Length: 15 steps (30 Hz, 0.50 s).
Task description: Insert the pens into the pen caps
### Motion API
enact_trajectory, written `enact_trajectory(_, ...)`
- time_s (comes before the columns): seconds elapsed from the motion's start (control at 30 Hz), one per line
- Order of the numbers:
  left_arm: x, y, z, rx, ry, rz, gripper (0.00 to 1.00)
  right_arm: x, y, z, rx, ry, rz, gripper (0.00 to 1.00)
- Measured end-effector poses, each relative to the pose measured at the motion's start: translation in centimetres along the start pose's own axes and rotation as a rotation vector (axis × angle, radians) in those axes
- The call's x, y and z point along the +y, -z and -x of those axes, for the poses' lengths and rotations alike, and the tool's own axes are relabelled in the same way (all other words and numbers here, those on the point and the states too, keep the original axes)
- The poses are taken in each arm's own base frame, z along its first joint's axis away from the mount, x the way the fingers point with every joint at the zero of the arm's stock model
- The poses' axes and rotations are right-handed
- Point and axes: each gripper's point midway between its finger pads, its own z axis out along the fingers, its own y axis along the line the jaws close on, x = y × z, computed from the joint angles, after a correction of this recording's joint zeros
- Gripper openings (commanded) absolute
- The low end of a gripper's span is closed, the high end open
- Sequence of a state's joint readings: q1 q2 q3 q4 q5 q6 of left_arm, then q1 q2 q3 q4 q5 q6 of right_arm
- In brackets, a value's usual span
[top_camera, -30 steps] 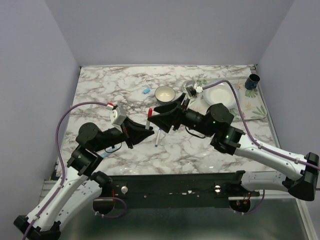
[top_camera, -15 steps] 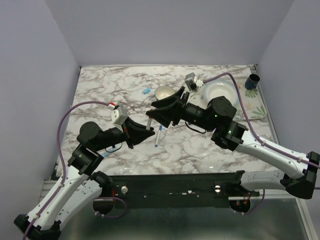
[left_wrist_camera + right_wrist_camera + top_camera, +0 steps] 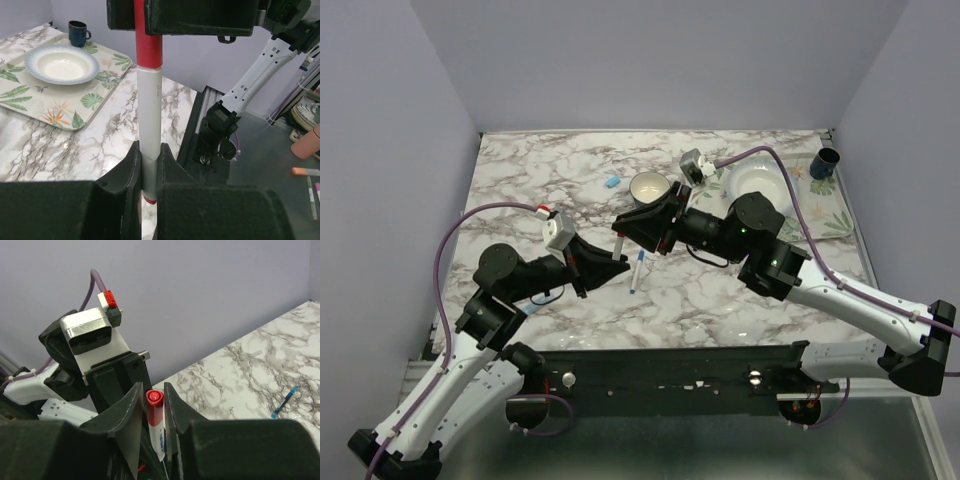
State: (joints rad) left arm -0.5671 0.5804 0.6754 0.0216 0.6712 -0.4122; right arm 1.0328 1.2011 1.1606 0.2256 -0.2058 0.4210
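Observation:
A white-barrelled pen (image 3: 149, 125) stands upright in my left gripper (image 3: 148, 167), whose jaws are shut on its lower barrel. A red pen cap (image 3: 148, 45) sits on the pen's top end. My right gripper (image 3: 154, 402) is closing round that red cap (image 3: 154, 407), directly facing the left one. In the top view the two grippers meet at the pen (image 3: 618, 243), left gripper (image 3: 610, 265) below and right gripper (image 3: 626, 228) above. A second pen (image 3: 636, 270) with a blue tip lies on the marble beside them. A small blue cap (image 3: 613, 182) lies further back.
A white bowl (image 3: 650, 187) stands behind the grippers. A leaf-patterned tray (image 3: 75, 107) at the right holds a pale plate (image 3: 62, 64) and a dark blue cup (image 3: 825, 163). The table's near edge and the arm bases (image 3: 220, 125) are close by.
My right gripper has been closing on the red end of the pen. The left gripper holds the pen in the same place.

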Motion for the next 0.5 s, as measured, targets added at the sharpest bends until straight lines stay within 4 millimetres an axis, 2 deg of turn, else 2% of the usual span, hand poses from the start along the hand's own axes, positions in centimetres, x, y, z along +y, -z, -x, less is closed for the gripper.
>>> enact_trajectory(0.07, 0.0, 0.0, 0.0, 0.000, 0.001, 0.000, 0.00, 0.1, 0.0, -0.1, 0.003, 0.001, 0.008, 0.20)
enact_trajectory(0.2, -0.2, 0.0, 0.0, 0.001, 0.007, -0.006, 0.00, 0.2, 0.0, -0.2, 0.004, 0.004, 0.016, 0.01)
enact_trajectory(0.5, -0.1, 0.0, -0.8, 0.023, 0.049, -0.011, 0.00, -0.5, 0.7, -1.3, -0.024, 0.000, 0.024, 0.01)
